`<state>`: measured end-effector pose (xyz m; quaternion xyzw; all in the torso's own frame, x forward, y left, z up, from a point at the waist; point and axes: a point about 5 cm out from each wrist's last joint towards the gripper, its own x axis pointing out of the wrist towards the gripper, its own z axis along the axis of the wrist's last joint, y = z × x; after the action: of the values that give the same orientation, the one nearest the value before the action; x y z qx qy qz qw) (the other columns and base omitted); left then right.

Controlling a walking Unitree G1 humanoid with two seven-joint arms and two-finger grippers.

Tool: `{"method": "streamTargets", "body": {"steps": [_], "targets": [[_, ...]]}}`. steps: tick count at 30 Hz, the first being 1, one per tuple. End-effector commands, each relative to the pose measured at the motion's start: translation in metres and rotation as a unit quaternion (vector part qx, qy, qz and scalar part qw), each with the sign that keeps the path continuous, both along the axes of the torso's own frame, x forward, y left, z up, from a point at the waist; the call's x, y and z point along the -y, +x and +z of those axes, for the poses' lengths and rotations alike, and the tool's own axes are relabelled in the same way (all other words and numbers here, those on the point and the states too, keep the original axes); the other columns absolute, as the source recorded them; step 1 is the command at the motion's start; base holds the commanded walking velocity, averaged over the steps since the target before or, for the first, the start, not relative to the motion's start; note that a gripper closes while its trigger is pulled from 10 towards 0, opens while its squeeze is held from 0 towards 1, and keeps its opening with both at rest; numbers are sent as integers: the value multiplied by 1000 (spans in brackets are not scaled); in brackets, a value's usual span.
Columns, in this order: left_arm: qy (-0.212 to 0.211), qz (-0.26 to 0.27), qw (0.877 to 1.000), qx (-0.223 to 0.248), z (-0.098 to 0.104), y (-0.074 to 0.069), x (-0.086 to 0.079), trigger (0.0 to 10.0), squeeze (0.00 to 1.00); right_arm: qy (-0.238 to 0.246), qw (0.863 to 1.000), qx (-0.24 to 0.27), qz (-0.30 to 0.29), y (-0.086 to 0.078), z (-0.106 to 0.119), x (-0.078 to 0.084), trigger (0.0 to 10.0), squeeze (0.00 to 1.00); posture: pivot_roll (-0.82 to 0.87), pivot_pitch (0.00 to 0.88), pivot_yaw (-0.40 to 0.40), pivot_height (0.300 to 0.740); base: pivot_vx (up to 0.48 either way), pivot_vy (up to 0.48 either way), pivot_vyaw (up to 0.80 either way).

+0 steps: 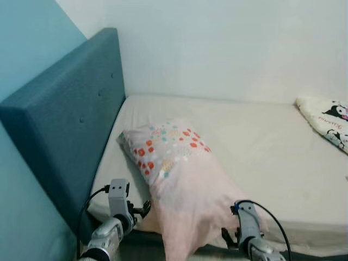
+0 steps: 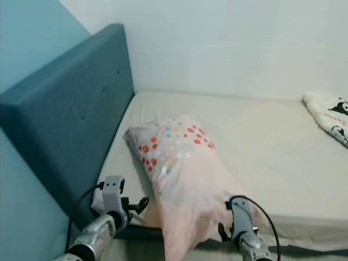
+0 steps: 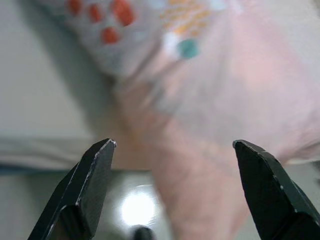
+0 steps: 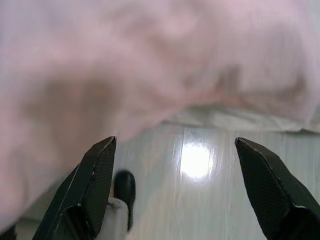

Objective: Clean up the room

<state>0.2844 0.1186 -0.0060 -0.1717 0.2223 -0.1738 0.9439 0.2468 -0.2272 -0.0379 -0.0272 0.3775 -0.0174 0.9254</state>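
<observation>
Both grippers, left (image 3: 172, 150) and right (image 4: 175, 150), gape wide, flanking the pillow (image 1: 179, 179) overhanging the bed (image 1: 272, 157); next, probably close in and grasp it.

Both silver arms are raised forward at the lower edge of the head views, wrists bent upward, each trailed by a looping black cable. The left pincer (image 3: 172, 150) is held with its two black fingers (image 3: 82, 190) spread wide apart, nothing gripped between them. The right pincer (image 4: 175, 147) is likewise held wide open, its fingers (image 4: 92, 185) parted and empty. The left arm is set slightly higher than the right.
</observation>
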Motion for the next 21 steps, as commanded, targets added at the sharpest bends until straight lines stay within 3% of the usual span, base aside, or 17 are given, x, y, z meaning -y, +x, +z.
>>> {"method": "streamTargets", "body": {"steps": [1,3,4,7,9,10,14,18,21], "targets": [[-40,-25,999,-8,0,-3,14,10000,0,1,1000,10,-21,4,4,5,10000,0,-11,15,-27,737,255,0,-775],[-37,-28,999,-9,0,-3,15,10000,0,-2,1000,13,-28,5,6,8,10000,0,-13,18,-26,737,124,0,-775],[-11,-29,999,-12,-2,-3,14,10000,0,-5,999,14,-30,6,7,10,10000,0,-12,19,-27,737,0,0,-775],[8,-29,999,-14,-2,-2,12,10000,0,-7,999,15,-30,6,8,11,10000,0,-12,19,-27,737,0,0,-775],[60,-19,998,-10,-2,1,6,10000,0,-5,999,27,-31,10,11,12,10000,0,-12,22,-28,737,0,0,-669],[60,-19,998,-10,-2,1,6,10000,0,-5,999,27,-31,10,11,12,10000,0,-12,22,-28,737,0,0,-563],[89,12,996,-7,2,8,-6,10000,0,-10,999,43,-20,16,16,12,10000,0,-12,23,-29,737,0,0,0],[144,48,988,-35,-2,8,-18,10000,0,-12,998,65,-10,28,26,10,10000,0,-12,23,-31,737,0,-464,0],[152,54,986,-41,-3,8,-20,10000,0,-13,998,69,-7,30,28,10,10000,0,-12,23,-31,737,0,-465,0]]}}
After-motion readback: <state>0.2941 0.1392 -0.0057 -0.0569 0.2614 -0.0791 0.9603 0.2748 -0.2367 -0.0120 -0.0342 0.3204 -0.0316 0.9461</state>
